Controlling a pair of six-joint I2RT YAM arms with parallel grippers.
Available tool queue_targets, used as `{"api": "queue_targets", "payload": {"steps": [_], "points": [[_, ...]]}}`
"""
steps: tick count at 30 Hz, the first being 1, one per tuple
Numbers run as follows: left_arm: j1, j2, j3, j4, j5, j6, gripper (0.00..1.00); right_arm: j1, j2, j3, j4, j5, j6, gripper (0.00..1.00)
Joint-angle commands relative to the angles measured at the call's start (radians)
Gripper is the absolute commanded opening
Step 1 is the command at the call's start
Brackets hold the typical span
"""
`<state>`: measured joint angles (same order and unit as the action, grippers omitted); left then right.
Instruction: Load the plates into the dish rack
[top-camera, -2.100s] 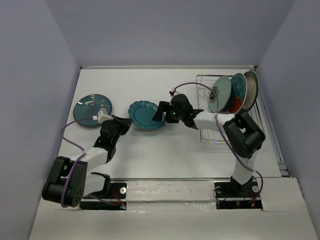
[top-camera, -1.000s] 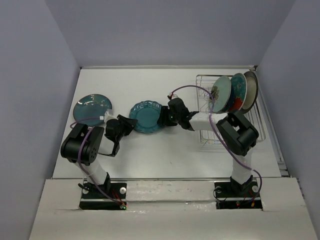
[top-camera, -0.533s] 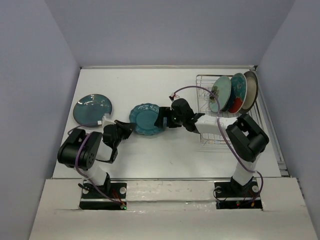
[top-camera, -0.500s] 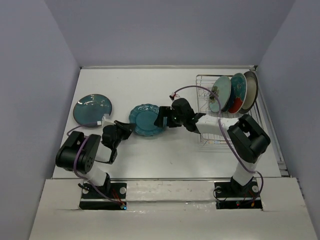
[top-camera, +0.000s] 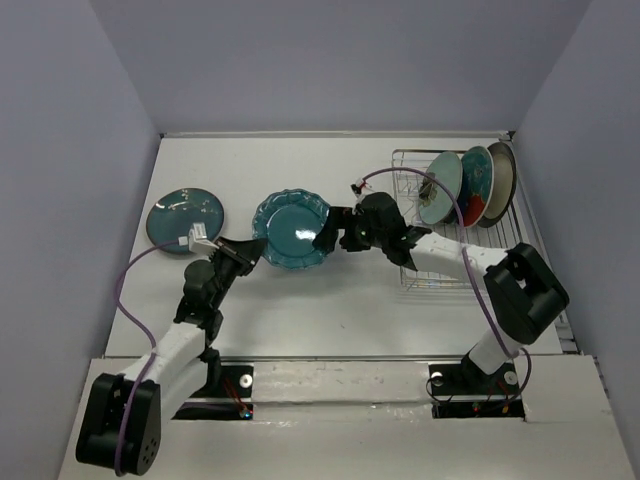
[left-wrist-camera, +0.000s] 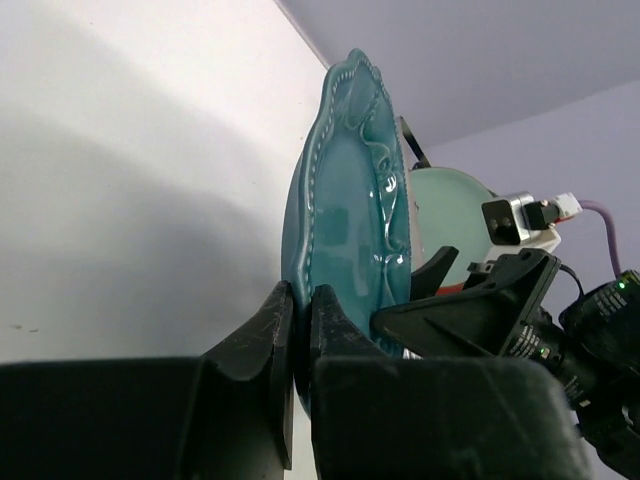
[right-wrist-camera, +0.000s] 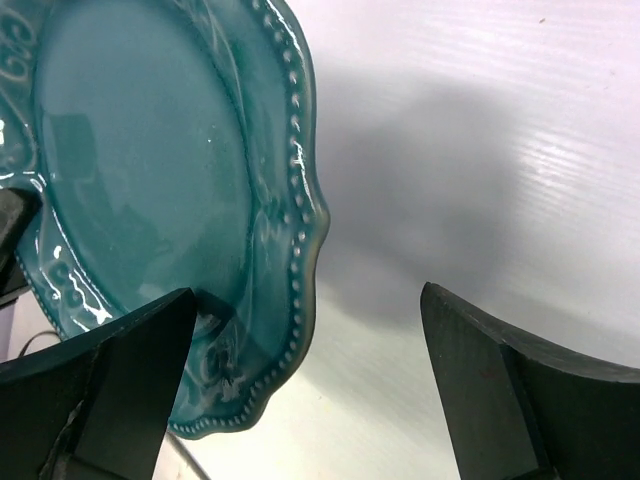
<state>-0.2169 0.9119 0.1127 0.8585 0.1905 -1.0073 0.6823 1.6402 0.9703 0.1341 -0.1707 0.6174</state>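
The scalloped teal plate (top-camera: 291, 228) is tilted up off the table, and my left gripper (top-camera: 246, 253) is shut on its lower left rim. In the left wrist view the plate (left-wrist-camera: 350, 200) stands on edge with its rim pinched in my left gripper (left-wrist-camera: 300, 325). My right gripper (top-camera: 328, 232) is open at the plate's right rim. In the right wrist view the plate (right-wrist-camera: 150, 180) has its rim between the spread fingers of my right gripper (right-wrist-camera: 310, 385), close to the left finger. The dish rack (top-camera: 420, 275) holds a pale mint plate (top-camera: 440, 187), a red floral plate (top-camera: 477, 186) and a grey-beige plate (top-camera: 501, 178).
A dark teal plate (top-camera: 185, 220) lies flat on the table at the far left. Grey walls close in the white table on three sides. The rack's near prongs stand bare.
My left arm has stretched out and raised the scalloped plate higher. My right gripper has shifted slightly right and stays open at the rim.
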Motion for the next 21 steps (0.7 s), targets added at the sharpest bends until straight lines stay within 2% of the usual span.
{"api": "queue_targets", "payload": {"steps": [1,3,6,10,11,12,13,14,15,16,17,18,19,21], "points": [[0.008,-0.142,0.042,0.047,0.090,-0.025,0.06,0.002,-0.068,-0.019,0.044,-0.073,0.007,0.99],[0.008,-0.166,0.059,0.007,0.124,-0.027,0.06,0.002,-0.103,-0.054,0.116,-0.137,0.028,0.96],[0.008,-0.177,0.065,0.004,0.171,-0.034,0.06,0.002,-0.129,-0.094,0.225,-0.203,0.050,0.86],[0.008,-0.194,0.074,0.001,0.222,-0.047,0.06,0.002,-0.141,-0.143,0.404,-0.371,0.137,0.56],[0.008,-0.200,0.084,-0.013,0.234,-0.044,0.06,0.002,-0.140,-0.153,0.471,-0.394,0.157,0.38],[0.008,-0.209,0.102,-0.056,0.236,-0.027,0.09,0.002,-0.141,-0.162,0.495,-0.432,0.189,0.29],[0.008,-0.217,0.114,-0.085,0.236,-0.014,0.13,0.002,-0.143,-0.163,0.512,-0.440,0.199,0.21],[0.008,-0.235,0.128,-0.114,0.239,-0.002,0.19,0.002,-0.154,-0.165,0.519,-0.446,0.205,0.07],[0.008,-0.246,0.151,-0.136,0.245,0.009,0.27,0.002,-0.166,-0.165,0.518,-0.434,0.206,0.07],[0.008,-0.263,0.183,-0.204,0.263,0.059,0.55,0.002,-0.212,-0.169,0.497,-0.382,0.191,0.07],[0.008,-0.271,0.206,-0.205,0.271,0.059,0.55,-0.007,-0.244,-0.171,0.471,-0.351,0.191,0.07],[0.008,-0.280,0.238,-0.246,0.276,0.088,0.63,-0.007,-0.281,-0.168,0.434,-0.311,0.152,0.07],[0.008,-0.286,0.272,-0.365,0.279,0.163,0.75,-0.016,-0.317,-0.157,0.383,-0.271,0.128,0.07],[0.008,-0.300,0.346,-0.493,0.268,0.248,0.83,-0.029,-0.399,-0.106,0.218,-0.181,0.070,0.07]]}}
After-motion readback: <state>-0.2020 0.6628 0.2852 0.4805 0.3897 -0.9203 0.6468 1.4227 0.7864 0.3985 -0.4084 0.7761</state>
